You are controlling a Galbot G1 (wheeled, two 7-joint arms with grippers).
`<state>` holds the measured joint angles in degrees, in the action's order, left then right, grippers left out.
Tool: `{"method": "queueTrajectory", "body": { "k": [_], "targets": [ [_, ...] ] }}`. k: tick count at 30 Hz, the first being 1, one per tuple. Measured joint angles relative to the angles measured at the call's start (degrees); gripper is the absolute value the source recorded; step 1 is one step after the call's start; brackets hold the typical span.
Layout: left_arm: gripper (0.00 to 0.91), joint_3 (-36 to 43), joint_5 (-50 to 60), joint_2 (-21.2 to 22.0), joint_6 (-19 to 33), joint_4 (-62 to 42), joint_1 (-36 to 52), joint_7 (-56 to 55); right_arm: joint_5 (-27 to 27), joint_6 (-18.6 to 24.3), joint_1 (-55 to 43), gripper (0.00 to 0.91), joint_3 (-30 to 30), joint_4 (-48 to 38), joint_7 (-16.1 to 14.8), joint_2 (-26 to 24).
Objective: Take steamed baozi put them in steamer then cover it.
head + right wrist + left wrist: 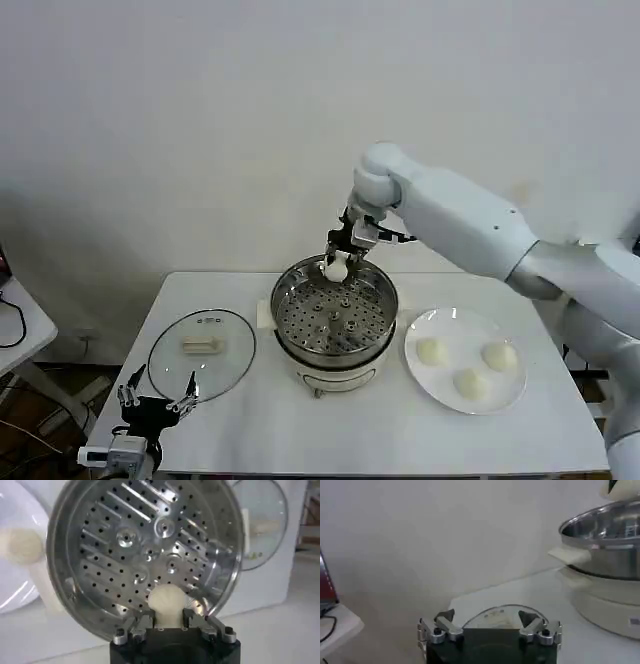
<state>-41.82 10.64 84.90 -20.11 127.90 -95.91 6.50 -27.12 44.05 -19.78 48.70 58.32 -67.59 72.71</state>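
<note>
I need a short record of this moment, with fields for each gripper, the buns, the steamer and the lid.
right gripper: shut on one baozi, above the steamer's far rim
left gripper: open, idle at the table's near left edge, by the lid
steamer: uncovered, perforated tray empty
plate: holds three baozi, right of the steamer
lid: flat on the table, left of the steamer

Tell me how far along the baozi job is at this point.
Early. Nothing is in the steamer yet; its perforated tray is bare. In hand: the right gripper holds one baozi in its jaws over the steamer's far rim. Left: three baozi sit on the white plate, and the glass cover lies on the table beside the steamer. The left gripper waits open near the cover.
</note>
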Motion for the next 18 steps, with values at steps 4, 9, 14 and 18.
{"method": "queueTrajectory", "body": {
  "k": [4, 9, 14, 18],
  "targets": [
    [0.907, 0.2, 0.1, 0.2, 0.0, -0.2, 0.1, 0.0, -1.4, 1.0, 1.1, 0.383, -0.3, -2.6, 0.8, 1.4],
    [0.907, 0.1, 0.1, 0.2, 0.0, -0.5, 0.1, 0.0, -2.3, 1.8, 2.3, 0.383, -0.7, -5.3, 1.6, 2.9],
    [0.907, 0.2, 0.2, 0.2, 0.1, -0.8, 0.2, -0.3, -3.3, 2.3, 3.5, 0.453, -1.1, -7.8, 2.7, 4.5],
    [0.907, 0.3, 0.3, 0.1, 0.1, -0.9, 0.3, -0.3, -4.2, 2.6, 4.3, 0.453, -1.5, -9.1, 3.3, 5.5]
  ]
}}
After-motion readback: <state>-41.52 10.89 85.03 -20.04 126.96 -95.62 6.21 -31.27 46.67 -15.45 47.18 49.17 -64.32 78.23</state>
